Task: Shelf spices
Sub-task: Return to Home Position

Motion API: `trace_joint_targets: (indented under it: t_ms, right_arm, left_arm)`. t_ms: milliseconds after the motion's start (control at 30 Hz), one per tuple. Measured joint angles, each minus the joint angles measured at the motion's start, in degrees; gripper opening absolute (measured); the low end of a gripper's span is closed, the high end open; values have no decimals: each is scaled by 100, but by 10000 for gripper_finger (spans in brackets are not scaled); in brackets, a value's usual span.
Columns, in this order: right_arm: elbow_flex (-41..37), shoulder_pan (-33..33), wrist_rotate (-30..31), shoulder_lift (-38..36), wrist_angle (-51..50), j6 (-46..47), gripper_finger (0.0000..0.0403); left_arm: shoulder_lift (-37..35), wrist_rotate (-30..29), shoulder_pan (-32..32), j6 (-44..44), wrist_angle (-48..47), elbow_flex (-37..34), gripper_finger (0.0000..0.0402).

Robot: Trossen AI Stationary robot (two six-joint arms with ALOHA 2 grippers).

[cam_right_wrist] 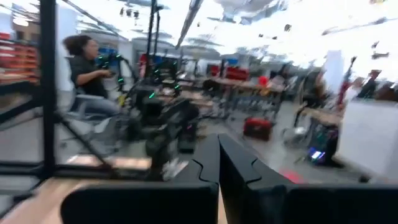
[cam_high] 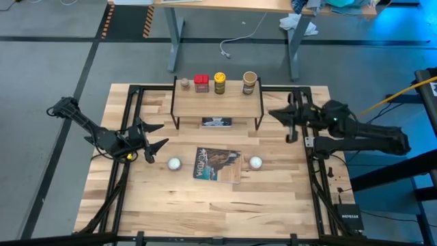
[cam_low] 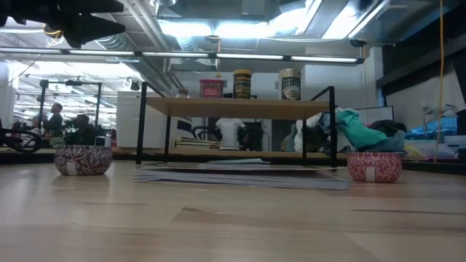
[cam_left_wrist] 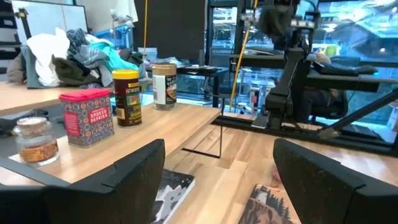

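Across the wooden tabletop point(cam_high: 205, 205) we see the four spices point(cam_high: 220, 83) lined up on the shelf point(cam_high: 217, 102), our left gripper point(cam_high: 164, 134) spread open well off its left front corner and our right gripper point(cam_high: 273, 113), fingers seemingly pressed together, nearer, just beside its right end.

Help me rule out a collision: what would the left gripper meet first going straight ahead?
Likely the right arm far across; the left gripper points just beside the light-wood black-legged shelf, depth unclear.
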Motion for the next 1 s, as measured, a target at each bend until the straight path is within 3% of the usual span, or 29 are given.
trace_joint_targets:
  t_ms: [133, 267, 533, 633, 733, 1000]
  right_arm:
    - [-779, 2, -211, -906, -347, 186, 0]
    - [-1502, 2, 17, -1965, -387, 178, 0]
    - [-2136, 2, 102, -3629, -1634, 461, 0]
    - [-2327, 2, 146, -3614, -1848, 600, 0]
    - [-2573, 1, 154, -3523, -1381, 534, 0]
    - [-3158, -4, 344, -3508, -992, 378, 0]
  left_arm:
    - [-9, -1, 0, -6, -220, -2, 294]
    - [-76, -9, 0, -173, -509, -2, 294]
    - [-801, -202, 0, -156, -1149, -2, 294]
    - [-1104, -193, 0, -269, -1563, -2, 294]
    - [-1326, -209, 0, -343, -1831, -3, 294]
    - [-1906, -190, 175, -272, -1780, -561, 294]
